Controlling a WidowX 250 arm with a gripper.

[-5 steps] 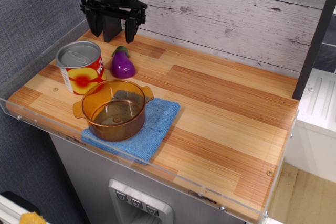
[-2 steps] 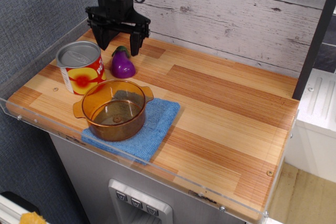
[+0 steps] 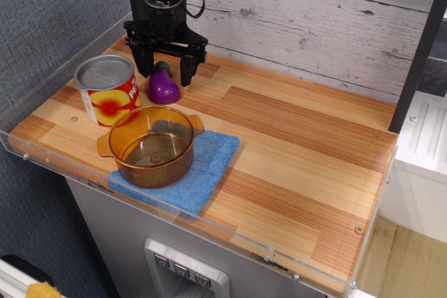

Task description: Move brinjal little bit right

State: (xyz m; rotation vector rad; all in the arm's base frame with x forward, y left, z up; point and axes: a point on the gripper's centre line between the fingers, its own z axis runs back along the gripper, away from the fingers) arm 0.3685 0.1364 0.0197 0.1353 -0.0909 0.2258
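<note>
Straddling brinjal [image 3: 163, 86], gripper [image 3: 166, 71] spread wide; amber pot [image 3: 151, 146] empty, can [image 3: 108, 89] sealed.

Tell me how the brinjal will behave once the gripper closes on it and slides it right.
The brinjal looks glossy and rounded, so it may slip between the open fingers of the gripper. Its pear shape probably lets it roll or tip if nudged off-centre. It looks like a stiff, light toy. The can stands close on its left.
</note>
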